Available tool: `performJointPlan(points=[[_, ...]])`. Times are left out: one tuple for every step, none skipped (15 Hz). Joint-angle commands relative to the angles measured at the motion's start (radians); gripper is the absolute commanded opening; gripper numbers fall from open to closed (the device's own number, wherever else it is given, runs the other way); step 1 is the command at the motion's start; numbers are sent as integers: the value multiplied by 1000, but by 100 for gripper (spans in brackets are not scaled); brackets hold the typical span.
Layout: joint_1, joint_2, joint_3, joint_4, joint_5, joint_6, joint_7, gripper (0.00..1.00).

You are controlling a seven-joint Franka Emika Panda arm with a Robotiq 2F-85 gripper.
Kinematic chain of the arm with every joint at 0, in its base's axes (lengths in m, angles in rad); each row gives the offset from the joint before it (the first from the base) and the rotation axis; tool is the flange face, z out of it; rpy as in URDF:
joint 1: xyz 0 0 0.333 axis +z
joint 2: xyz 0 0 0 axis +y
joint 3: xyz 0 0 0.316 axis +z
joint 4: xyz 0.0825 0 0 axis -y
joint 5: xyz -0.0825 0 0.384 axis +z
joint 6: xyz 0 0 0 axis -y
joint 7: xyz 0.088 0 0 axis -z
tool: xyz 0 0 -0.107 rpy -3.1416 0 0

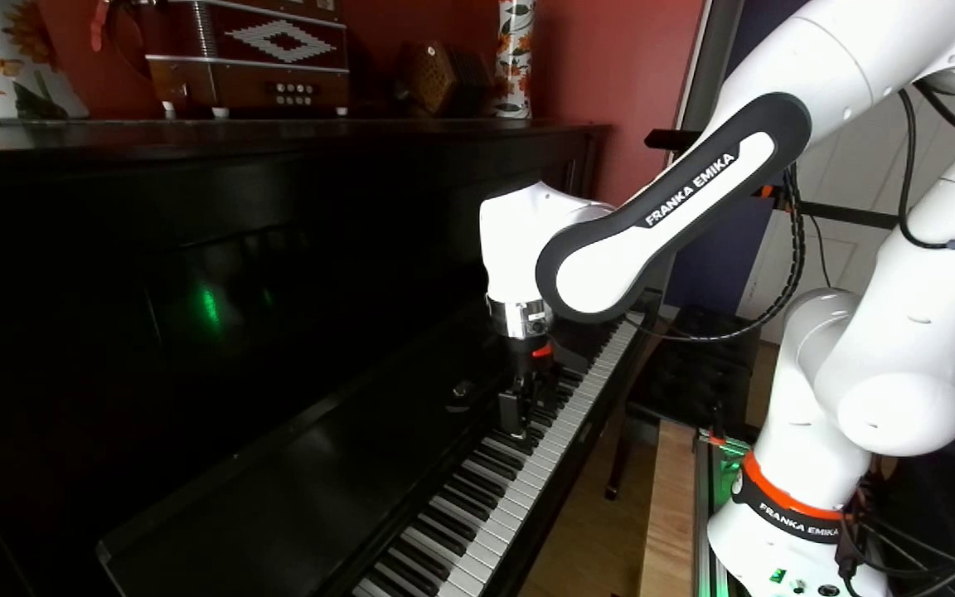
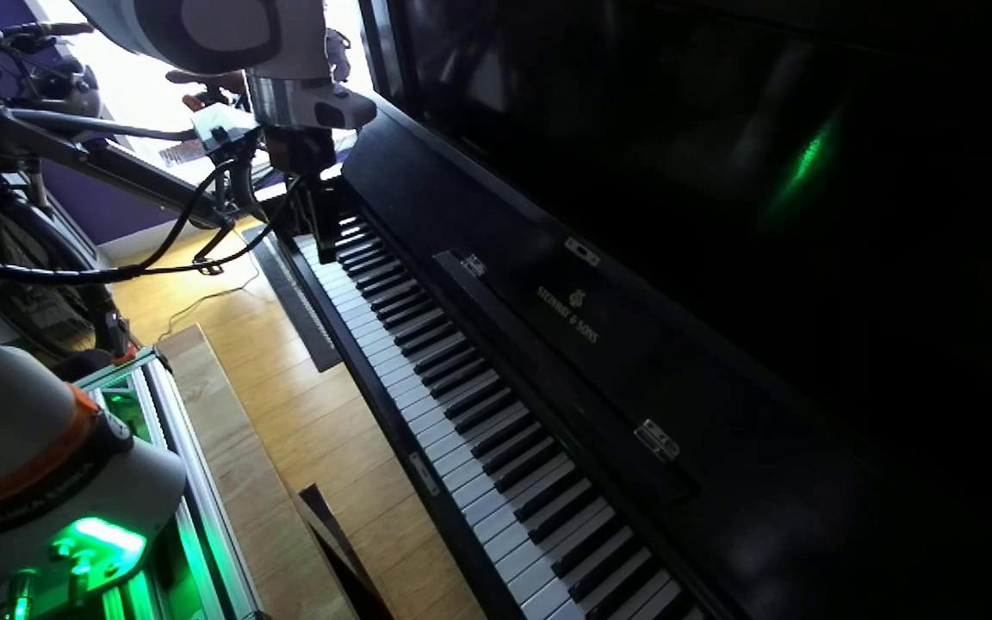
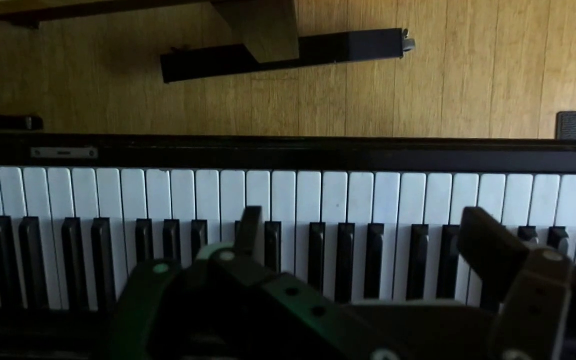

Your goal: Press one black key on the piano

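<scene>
The large black upright piano (image 1: 220, 282) shows in both exterior views (image 2: 703, 319), with its long row of white and black keys bared. In the wrist view the row runs across the picture, with black keys such as this one (image 3: 344, 260) between the jaws. My gripper (image 3: 361, 212) is open and empty, its two fingers wide apart with several keys between them. In both exterior views the gripper (image 1: 519, 427) points down at the keyboard (image 2: 324, 254). I cannot tell whether the fingertips touch any key. The gripper body hides the back ends of some keys.
An accordion (image 1: 254, 54), a concertina (image 1: 444, 79) and a flowered vase (image 1: 515, 58) stand on the piano. The raised key lid (image 2: 677, 319) rises behind the keys. A black bench (image 1: 693, 373), a bicycle (image 2: 117, 164) and a hanging arm cable (image 2: 74, 277) are near.
</scene>
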Motion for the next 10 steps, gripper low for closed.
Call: performJointPlan(points=[[0, -1, 0, 1, 0, -2, 1, 100], [0, -1, 0, 1, 0, -2, 2, 100], [0, -1, 0, 1, 0, -2, 3, 100], [0, -1, 0, 1, 0, -2, 4, 100], [0, -1, 0, 1, 0, -2, 4, 100], [-19, 37, 3, 10, -21, 21, 49, 100], [-23, 56, -2, 12, -17, 38, 48, 100], [-25, 94, -11, 10, -9, 100, 20, 100], [-29, 113, -13, 8, -16, 144, 15, 100], [-26, 144, -20, 6, -2, 200, -11, 100]])
